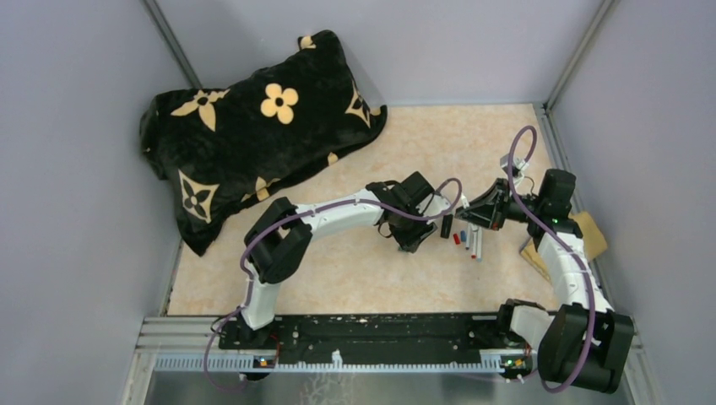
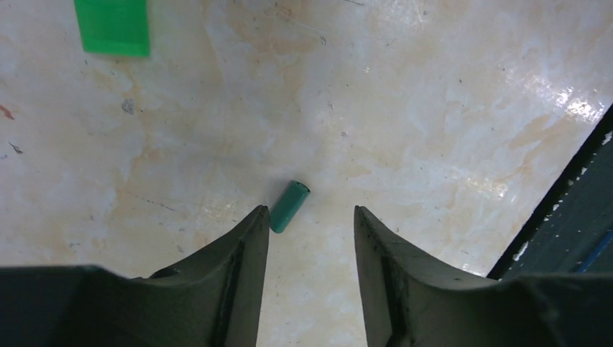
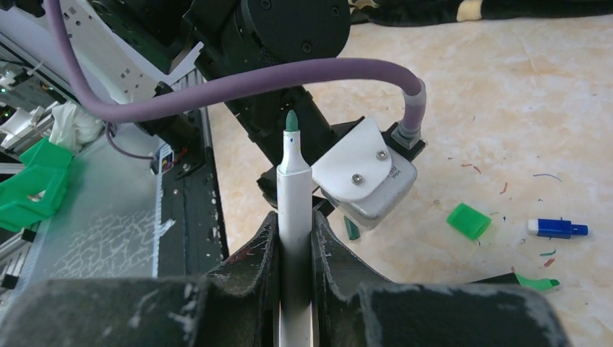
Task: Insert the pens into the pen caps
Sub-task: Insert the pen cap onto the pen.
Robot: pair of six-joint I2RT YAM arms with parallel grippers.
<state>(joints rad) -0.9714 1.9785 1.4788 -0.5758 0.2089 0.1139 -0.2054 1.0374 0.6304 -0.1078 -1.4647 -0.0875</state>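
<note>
- The left gripper [image 2: 311, 218] has its two fingers spread apart, with nothing between them.
- A dark teal pen cap [image 2: 290, 206] lies on its side on the table [image 2: 434, 108], just in front of one fingertip and a little to the side of the gap. It cannot be told if it touches that finger.
- A flat green piece [image 2: 112, 27] lies at the far edge of the left wrist view, well apart from the cap.
- The right gripper [image 3: 294, 220] is pinching a white pen [image 3: 293, 189] by its barrel. The green tip of the pen sticks out past the fingers and points toward the wrist of the left arm.
- In the right wrist view a small blue piece [image 3: 556, 228] lies on the table off to one side.
- From above, the two grippers are near each other over the right half of the table, and a few more pens [image 1: 469, 241] lie side by side between them.
- A tan cardboard box [image 1: 588, 236] lies beside the right arm, and a black blanket [image 1: 253, 135] with tan flowers covers the far left corner.
</note>
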